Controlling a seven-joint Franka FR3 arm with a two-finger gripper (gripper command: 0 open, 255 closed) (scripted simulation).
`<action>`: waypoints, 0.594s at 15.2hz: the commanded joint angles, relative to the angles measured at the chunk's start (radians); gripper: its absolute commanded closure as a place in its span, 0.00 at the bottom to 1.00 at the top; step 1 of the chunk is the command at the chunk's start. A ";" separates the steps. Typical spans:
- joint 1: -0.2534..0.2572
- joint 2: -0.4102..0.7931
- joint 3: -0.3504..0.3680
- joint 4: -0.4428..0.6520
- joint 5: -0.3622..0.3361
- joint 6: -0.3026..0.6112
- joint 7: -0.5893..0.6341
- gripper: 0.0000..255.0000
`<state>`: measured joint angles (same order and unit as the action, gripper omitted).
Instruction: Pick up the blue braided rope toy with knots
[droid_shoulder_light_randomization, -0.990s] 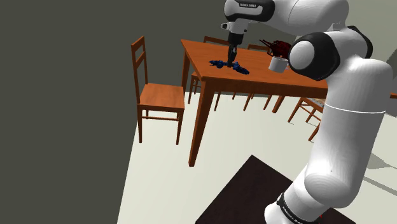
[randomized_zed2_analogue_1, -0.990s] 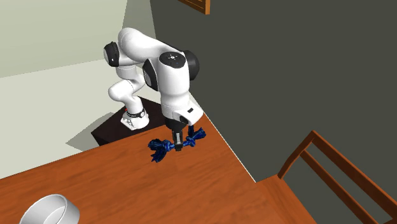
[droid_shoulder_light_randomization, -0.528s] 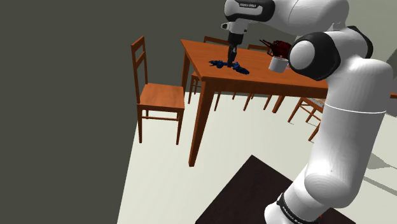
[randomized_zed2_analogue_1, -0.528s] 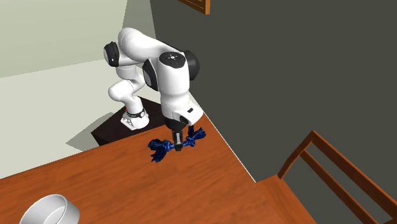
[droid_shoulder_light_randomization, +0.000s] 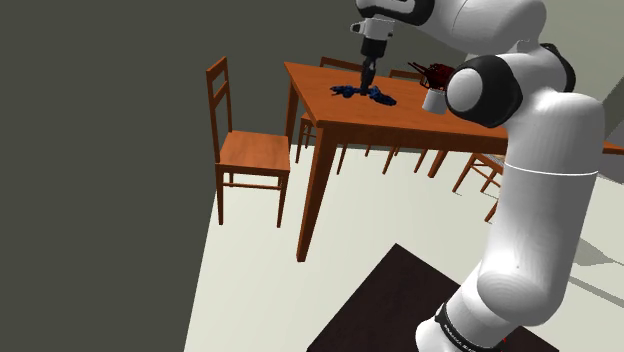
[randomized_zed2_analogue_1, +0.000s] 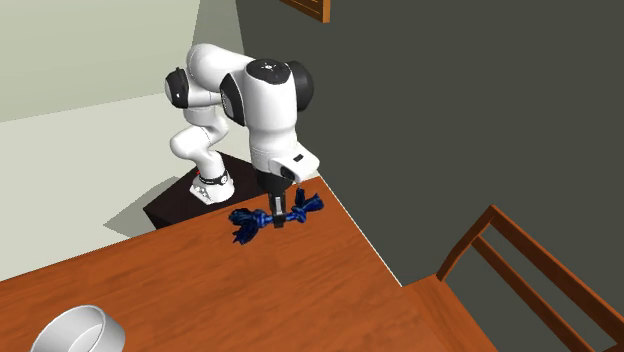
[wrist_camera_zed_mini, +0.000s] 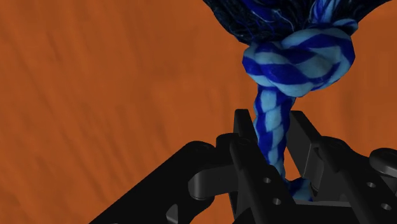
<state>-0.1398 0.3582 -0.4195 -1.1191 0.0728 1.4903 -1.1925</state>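
Rope toy (wrist_camera_zed_mini: 268, 105) is clamped between the two black fingers (wrist_camera_zed_mini: 243, 147) of the tool (wrist_camera_zed_mini: 272, 137), gripped on the braided shaft. Braid is striped dark blue and light blue. A fat knot (wrist_camera_zed_mini: 298, 58) sits just beyond the fingertips. Past it, a dark blue frayed tassel (wrist_camera_zed_mini: 273, 16) runs out of view. Orange-brown wood-grain surface (wrist_camera_zed_mini: 95, 95) is seen behind. Contact between toy and surface can't be judged.

Flat, even render light, matte throughout. Pale floor (randomized_zed2_analogue_1: 60, 190) bright; grey wall (droid_shoulder_light_randomization: 100, 150) dim. Soft grey shadow on floor beside stand (randomized_zed2_analogue_1: 168, 207), second exterior view. White arm (droid_shoulder_light_randomization: 540, 200) gently shaded. Wrist view crisp: surface (wrist_camera_zed_mini: 95, 95) evenly lit, rope toy (wrist_camera_zed_mini: 299, 57) frayed end dark. All views sharp edge to edge.
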 joint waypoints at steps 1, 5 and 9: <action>-0.010 0.018 0.000 0.053 0.008 -0.036 -0.004 1.00; -0.038 0.069 0.000 0.189 0.029 -0.122 -0.011 1.00; -0.061 0.108 0.003 0.285 0.045 -0.179 -0.015 1.00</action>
